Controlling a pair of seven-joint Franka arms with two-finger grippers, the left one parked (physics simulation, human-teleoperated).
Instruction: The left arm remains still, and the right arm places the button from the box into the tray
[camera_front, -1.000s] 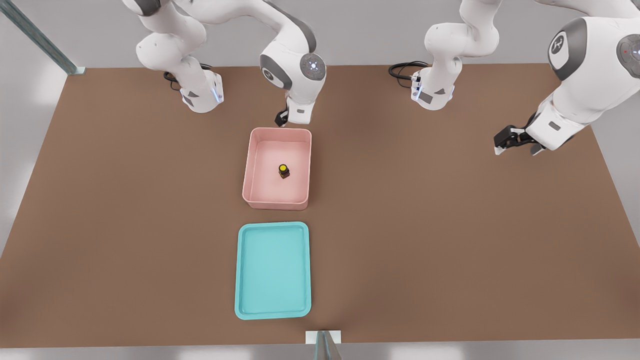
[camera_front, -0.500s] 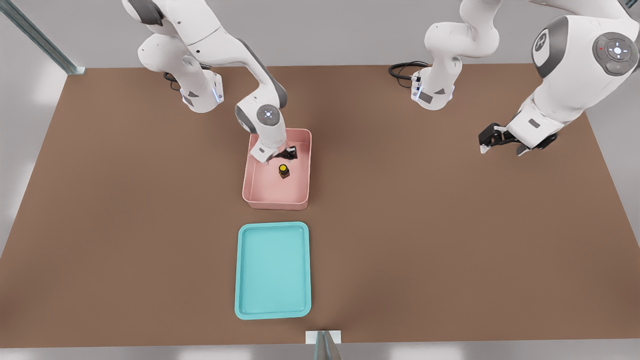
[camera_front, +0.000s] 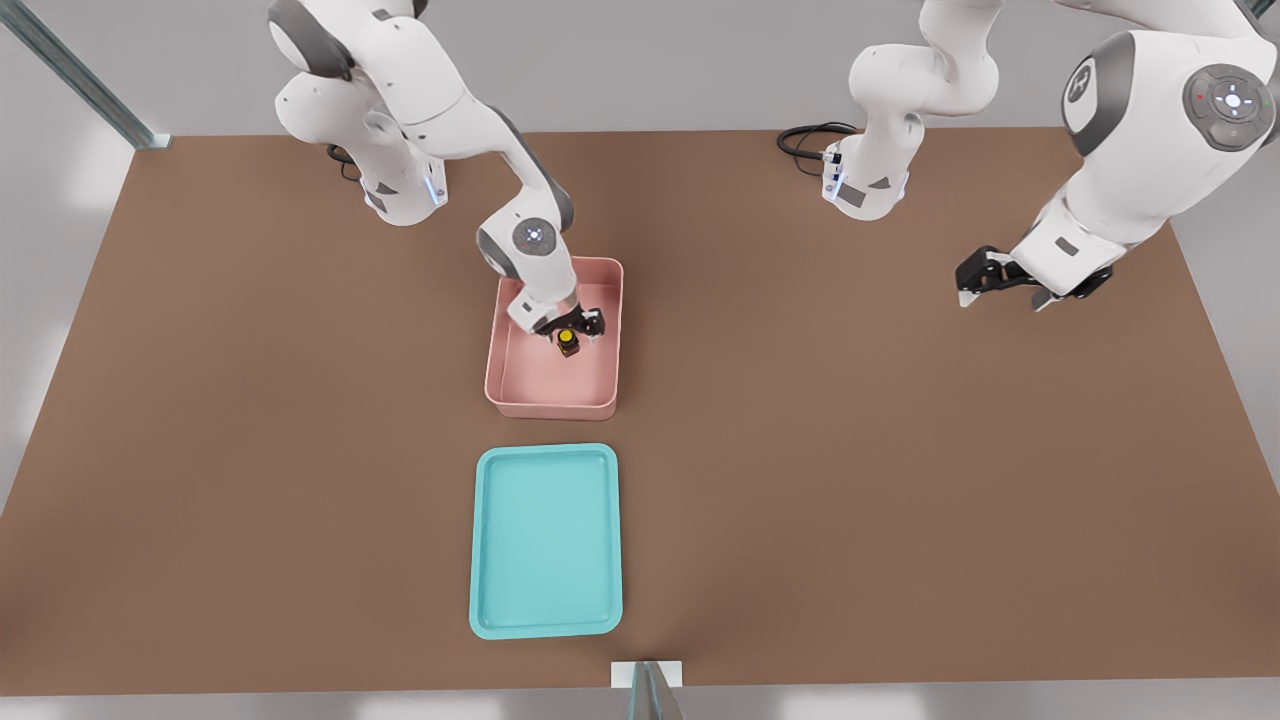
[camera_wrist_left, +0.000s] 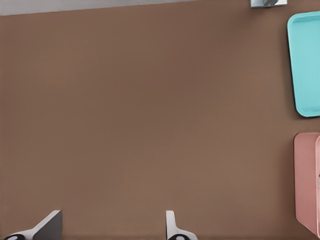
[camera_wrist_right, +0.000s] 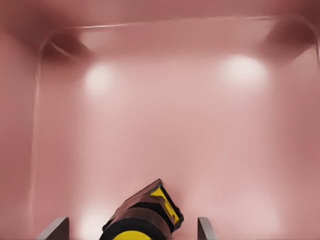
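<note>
The button (camera_front: 567, 343), a yellow cap on a dark body, stands on the floor of the pink box (camera_front: 505, 385) near the table's middle. My gripper (camera_front: 568, 334) is down inside the box, open, one finger on each side of the button. The right wrist view shows the button (camera_wrist_right: 145, 215) between the two fingertips (camera_wrist_right: 56, 228) with gaps on both sides, the gripper (camera_wrist_right: 132, 232) straddling it and the box floor (camera_wrist_right: 170, 125) beyond. The teal tray (camera_front: 483, 540) lies in front of the box, nearer the table's front edge, with nothing in it. In the left wrist view, the tray (camera_wrist_left: 306, 65) and box (camera_wrist_left: 307, 180) show at one edge.
The other arm's gripper (camera_front: 985, 278) hangs over the table at the front view's right. Both arm bases (camera_front: 865, 185) stand along the back edge, with a black cable (camera_front: 805, 140) beside one. A metal bracket (camera_front: 647, 676) sits at the front edge, just past the tray.
My arm swung forward from behind the box and came down into it. The gripper now straddles the button. Button, box and tray have not moved.
</note>
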